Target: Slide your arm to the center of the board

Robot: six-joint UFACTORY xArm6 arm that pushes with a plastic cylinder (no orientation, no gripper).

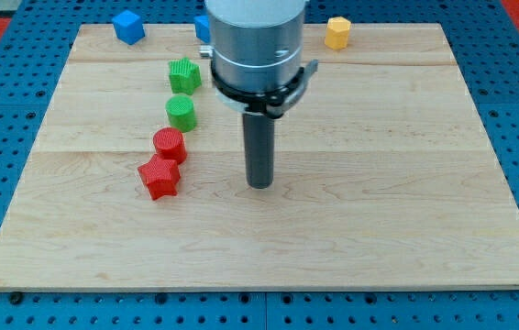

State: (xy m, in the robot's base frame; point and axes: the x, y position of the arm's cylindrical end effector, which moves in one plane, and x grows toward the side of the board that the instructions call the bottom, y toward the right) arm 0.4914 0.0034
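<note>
My tip (pixel 259 185) rested on the board (pixel 379 211) near its middle, well clear of every block; the arm carried no pincer, only the rod, so there was no grip state to tell. Toward the view's left stood a red star (pixel 159 177), touching a red cylinder (pixel 169 144) just above it. Higher up sat a green cylinder (pixel 182 113) and a green star (pixel 184 75). Along the view's top edge lay a blue cube (pixel 128 27), a second blue block (pixel 202 27) half hidden behind the arm, and a yellow block (pixel 337 32). The board lay on a blue pegged bench (pixel 3 73).
</note>
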